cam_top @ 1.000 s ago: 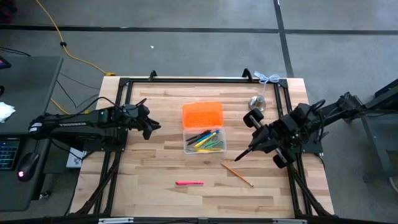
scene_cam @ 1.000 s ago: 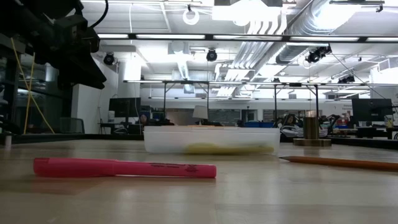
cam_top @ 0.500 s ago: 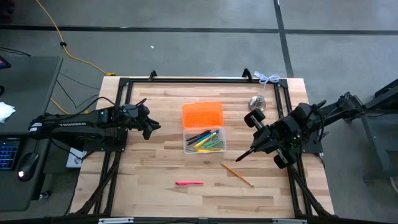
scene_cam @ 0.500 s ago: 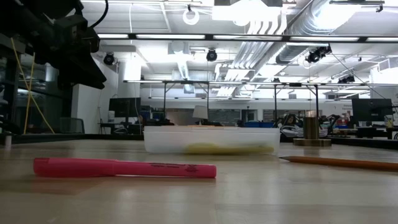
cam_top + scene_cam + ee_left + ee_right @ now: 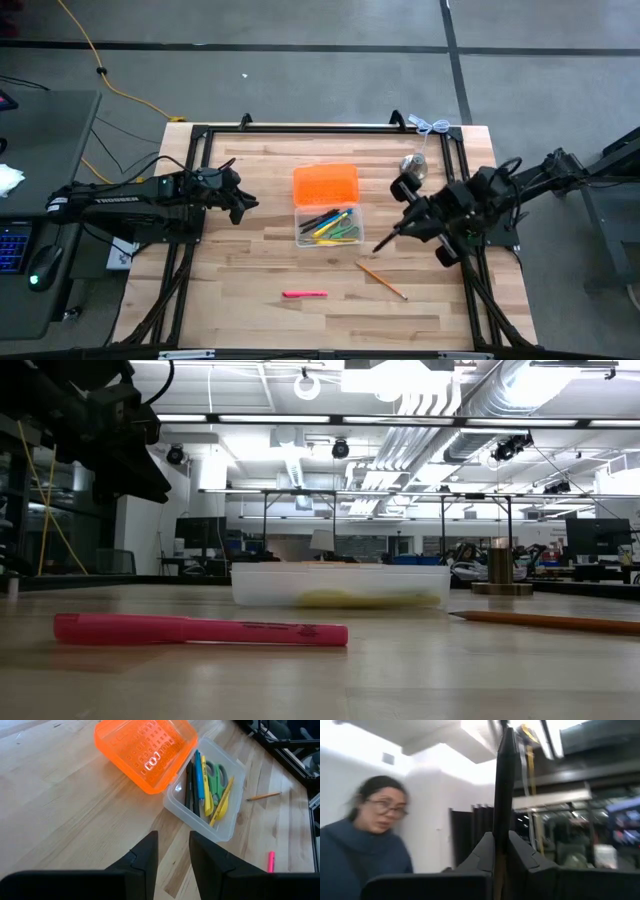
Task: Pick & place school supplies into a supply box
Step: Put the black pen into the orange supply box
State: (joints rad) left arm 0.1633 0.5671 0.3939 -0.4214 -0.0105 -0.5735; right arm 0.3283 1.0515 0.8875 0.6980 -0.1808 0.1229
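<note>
The supply box stands mid-table, its orange lid (image 5: 325, 184) open on the far side of the clear tray (image 5: 330, 226). In the tray lie pens, yellow markers and green scissors (image 5: 215, 775). A pink marker (image 5: 304, 294) and a wooden pencil (image 5: 381, 280) lie flat on the table near its front. My right gripper (image 5: 408, 227) hangs above the table to the right of the tray, shut on a black pen (image 5: 388, 241). My left gripper (image 5: 240, 203) stands open to the left of the box, holding nothing. My right gripper pinches the black pen near one end (image 5: 502, 845) between its two fingers. The pen lies along the fingers and sticks out past their tips (image 5: 504, 775), slanting upward. It is lifted clear of the table, its free end (image 5: 378, 248) toward the tray's near right corner.
A silver bell-shaped thing (image 5: 412, 163) stands at the far right of the table. A black frame (image 5: 320, 128) runs round the table's edges. A person shows in the right wrist view, beyond the table. Bare wood lies between the pink marker and the tray.
My right gripper has turned a little at the wrist while staying in place. The black pen's free end has swung slightly toward the tray. My left arm has kept still.
</note>
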